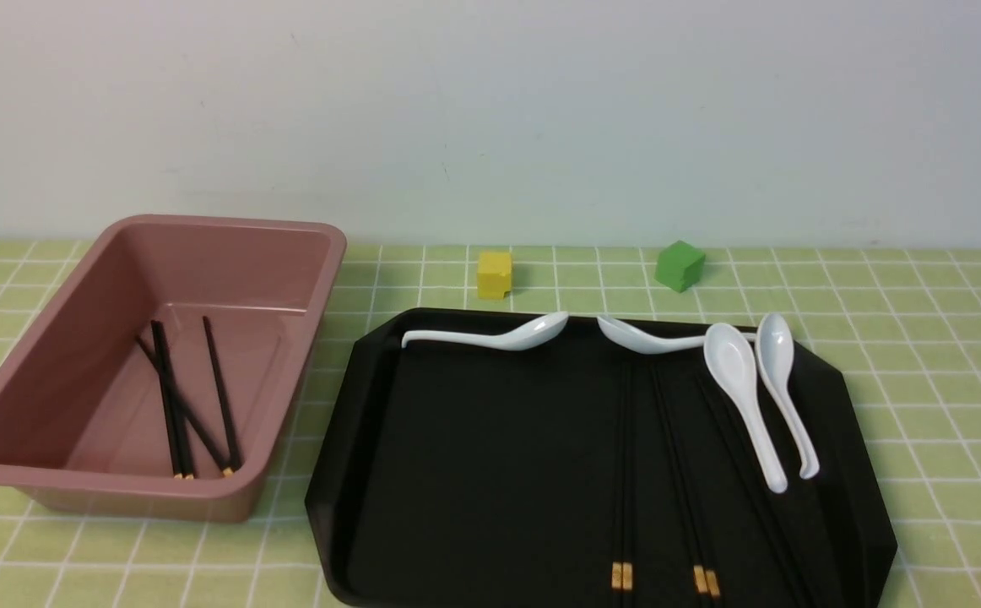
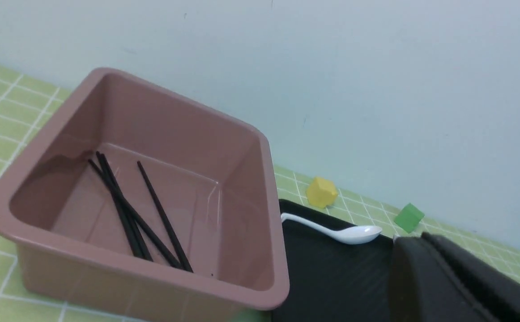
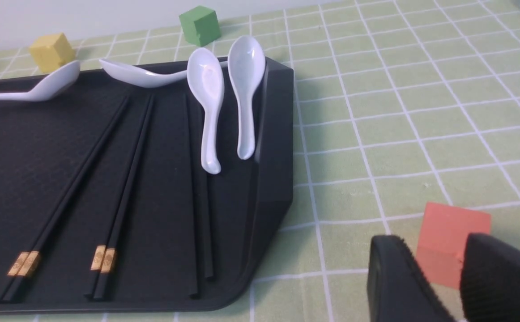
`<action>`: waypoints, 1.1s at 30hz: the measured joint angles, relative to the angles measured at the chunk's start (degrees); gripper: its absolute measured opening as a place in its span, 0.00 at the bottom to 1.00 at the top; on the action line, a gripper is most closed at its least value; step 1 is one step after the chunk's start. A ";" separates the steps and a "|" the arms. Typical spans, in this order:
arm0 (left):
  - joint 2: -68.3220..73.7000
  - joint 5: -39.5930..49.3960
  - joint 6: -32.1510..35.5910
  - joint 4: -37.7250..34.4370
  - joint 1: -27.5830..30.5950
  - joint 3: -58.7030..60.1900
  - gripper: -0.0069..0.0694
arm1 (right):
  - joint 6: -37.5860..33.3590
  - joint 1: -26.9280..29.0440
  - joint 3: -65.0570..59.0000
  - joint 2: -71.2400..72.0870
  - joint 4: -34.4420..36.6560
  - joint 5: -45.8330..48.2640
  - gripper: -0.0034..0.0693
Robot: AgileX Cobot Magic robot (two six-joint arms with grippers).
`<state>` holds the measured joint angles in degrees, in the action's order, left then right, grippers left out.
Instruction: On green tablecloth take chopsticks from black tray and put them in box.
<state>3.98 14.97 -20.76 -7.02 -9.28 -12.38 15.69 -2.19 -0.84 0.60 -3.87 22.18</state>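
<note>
The green tablecloth [image 1: 921,338] covers the table. The pink-brown box [image 1: 334,245] stands at the left with several black chopsticks [image 1: 186,405] lying in it; they also show in the left wrist view [image 2: 139,219]. The black tray [image 1: 474,473] lies to its right. More chopsticks [image 1: 623,473] with gold bands lie in pairs on the tray's right half, also in the right wrist view [image 3: 125,188]. Neither gripper shows in the front view. My left gripper [image 2: 421,241] is shut and empty, in the air on the near side of the tray. My right gripper [image 3: 434,241] is open and empty, over the cloth right of the tray [image 3: 18,156].
Several white spoons [image 1: 739,388] lie along the tray's far edge and right side. A yellow cube [image 1: 495,274] and a green cube [image 1: 680,264] stand behind the tray. An orange cube [image 3: 452,228] sits on the cloth just beyond my right gripper's fingers.
</note>
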 joint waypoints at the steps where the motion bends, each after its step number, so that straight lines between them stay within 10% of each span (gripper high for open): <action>1: 0.00 -0.07 0.00 0.07 0.00 0.00 0.07 | 0.00 0.00 0.00 0.00 0.00 0.00 0.38; 33: -4.59 -1.03 0.00 6.10 0.06 5.41 0.07 | 0.00 0.00 0.00 0.00 0.00 0.00 0.38</action>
<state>-0.60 13.94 -20.76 -0.92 -9.22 -6.97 15.69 -2.19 -0.84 0.60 -3.87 22.18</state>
